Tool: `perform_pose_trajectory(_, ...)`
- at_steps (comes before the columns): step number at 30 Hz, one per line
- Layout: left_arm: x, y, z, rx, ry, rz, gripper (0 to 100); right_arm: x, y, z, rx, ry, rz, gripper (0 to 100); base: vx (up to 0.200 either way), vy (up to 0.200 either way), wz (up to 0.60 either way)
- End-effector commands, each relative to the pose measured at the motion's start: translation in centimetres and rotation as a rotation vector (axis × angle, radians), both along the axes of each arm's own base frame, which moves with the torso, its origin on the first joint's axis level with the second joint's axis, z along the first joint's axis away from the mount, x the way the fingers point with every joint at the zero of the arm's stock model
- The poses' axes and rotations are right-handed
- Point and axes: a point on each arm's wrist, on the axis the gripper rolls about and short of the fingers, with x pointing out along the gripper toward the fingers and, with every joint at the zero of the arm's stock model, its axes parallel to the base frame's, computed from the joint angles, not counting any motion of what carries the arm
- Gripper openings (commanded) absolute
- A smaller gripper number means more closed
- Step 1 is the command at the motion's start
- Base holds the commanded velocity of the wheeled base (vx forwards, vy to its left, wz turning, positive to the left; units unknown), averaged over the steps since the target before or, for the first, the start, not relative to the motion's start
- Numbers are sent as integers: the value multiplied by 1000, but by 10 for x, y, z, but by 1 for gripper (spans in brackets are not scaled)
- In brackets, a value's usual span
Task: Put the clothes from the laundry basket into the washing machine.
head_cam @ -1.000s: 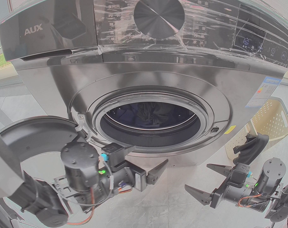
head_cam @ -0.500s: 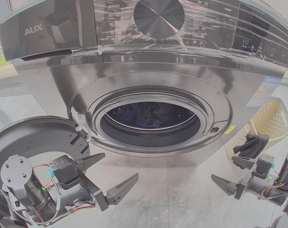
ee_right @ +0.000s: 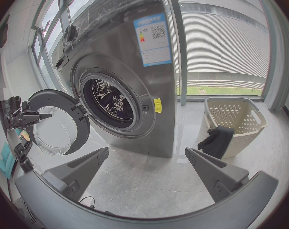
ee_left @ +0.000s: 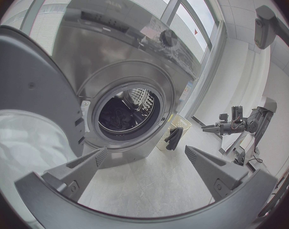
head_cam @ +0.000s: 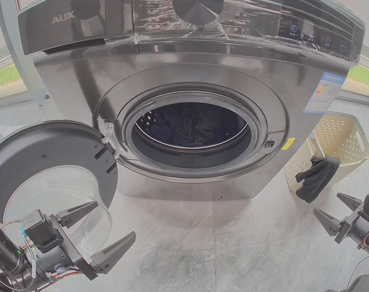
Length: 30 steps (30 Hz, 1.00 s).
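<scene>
The grey washing machine stands ahead with its round door swung open to the left. Dark clothes lie inside the drum. To the machine's right a cream laundry basket holds a black garment draped over its front rim. My left gripper is open and empty, low in front of the open door. Down at the right, near the basket, my right gripper is open and empty too. In the right wrist view the basket and black garment lie ahead of the open gripper.
Grey tiled floor spreads between both arms and the machine. Windows and a window post stand behind the machine and basket. The open door blocks the space at the left.
The camera has drawn back and the whole picture shifted. Both arms pulled back and up, out toward the sides, the left one away from the drum opening. Both grippers stay open.
</scene>
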Motion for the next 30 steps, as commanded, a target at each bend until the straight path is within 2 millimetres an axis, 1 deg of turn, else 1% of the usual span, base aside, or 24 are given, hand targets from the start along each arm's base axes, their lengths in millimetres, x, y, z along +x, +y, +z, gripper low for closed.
perform_pose_trajectory(1,-18,25,7,-48,-53,45,100,-20,-13,5,11,-89,-71,100,-200,0,0)
perform_pose_trajectory(2,-18,25,7,-48,-53,45,100,-20,-13,5,11,-89,-71,100,-200,0,0)
perform_pose_trajectory(4,-25,36,2,-20,-25,68,100,-28,-17,5,9,-101,-91,100,-200,0,0)
perform_pose_trajectory(8,-35,49,-6,30,22,115,100,-40,-23,3,9,-111,-124,100,-200,0,0)
perform_pose_trajectory(11,-42,58,-8,26,23,142,100,-48,-27,0,8,-112,-147,100,0,0,0)
perform_pose_trajectory(14,-53,68,-10,7,7,171,100,-62,-31,-5,10,-120,-163,100,0,0,0)
perform_pose_trajectory(17,-62,76,-14,0,-7,195,100,-69,-33,-9,6,-109,-172,100,0,0,0)
perform_pose_trajectory(21,-68,82,-20,24,7,236,100,-76,-35,-14,10,-115,-188,100,0,-200,0)
perform_pose_trajectory(22,-72,85,-25,38,28,261,100,-80,-37,-16,16,-125,-214,100,0,-200,0)
perform_pose_trajectory(26,-82,91,-32,31,23,282,100,-91,-39,-23,17,-145,-262,100,0,-200,0)
perform_pose_trajectory(30,-99,97,-45,12,-6,305,100,-106,-41,-40,3,-130,-299,100,0,-200,0)
